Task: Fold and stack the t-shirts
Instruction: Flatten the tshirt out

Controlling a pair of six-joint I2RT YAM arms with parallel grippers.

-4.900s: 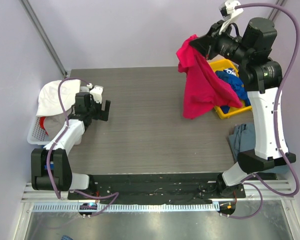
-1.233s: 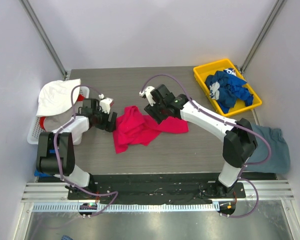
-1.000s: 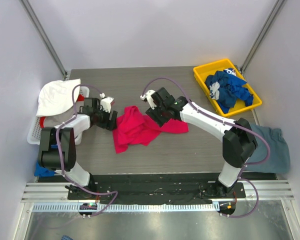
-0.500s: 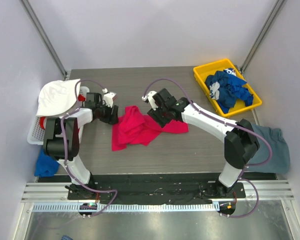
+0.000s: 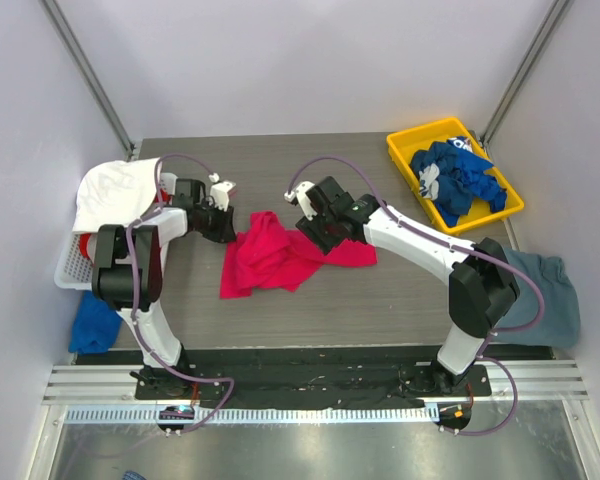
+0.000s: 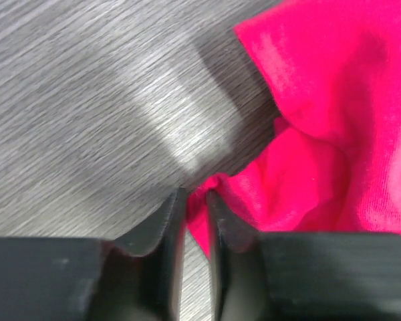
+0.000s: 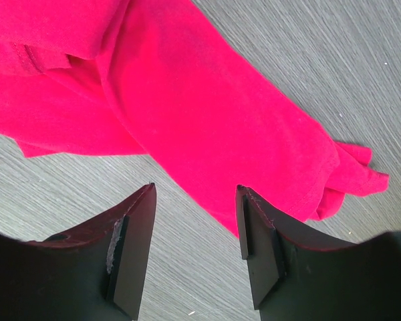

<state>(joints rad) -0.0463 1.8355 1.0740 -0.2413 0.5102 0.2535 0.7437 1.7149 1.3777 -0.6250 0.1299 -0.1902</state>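
Note:
A bright pink-red t-shirt (image 5: 280, 258) lies crumpled in the middle of the table. My left gripper (image 5: 227, 232) sits low at its left edge. In the left wrist view its fingers (image 6: 222, 221) stand almost together, with a fold of the t-shirt's (image 6: 334, 100) hem pinched between them. My right gripper (image 5: 318, 238) hovers over the shirt's upper right part. It (image 7: 195, 190) is open, the t-shirt's (image 7: 187, 87) edge and bare table showing between its fingers. Royal blue t-shirts (image 5: 458, 178) fill a yellow bin (image 5: 402, 152). A slate grey-blue t-shirt (image 5: 545, 295) lies at the right.
A white cloth (image 5: 115, 190) drapes over a white basket (image 5: 70, 265) at the table's left edge. A blue cloth (image 5: 92, 325) lies below it, off the table. The yellow bin stands at the back right corner.
The left gripper has closed onto the pink-red shirt's left edge, and its arm has moved lower. The shirt's lower left corner shifted slightly left. The right gripper moved well down.

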